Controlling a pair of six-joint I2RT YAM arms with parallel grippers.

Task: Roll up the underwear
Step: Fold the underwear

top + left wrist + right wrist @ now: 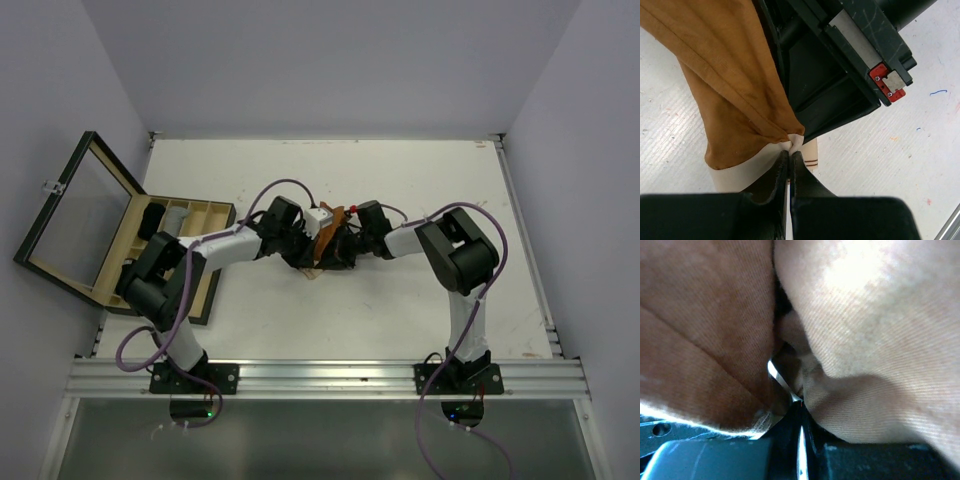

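Left end effector and right end effector pinch one underwear.

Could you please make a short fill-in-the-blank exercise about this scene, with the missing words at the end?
1. The left gripper and the right gripper are both ___ on the orange-brown underwear.
2. In the top view, the wooden box stands at the ___ edge of the table.
3. The glass lid of the box is ___.
Missing words: shut; left; open.
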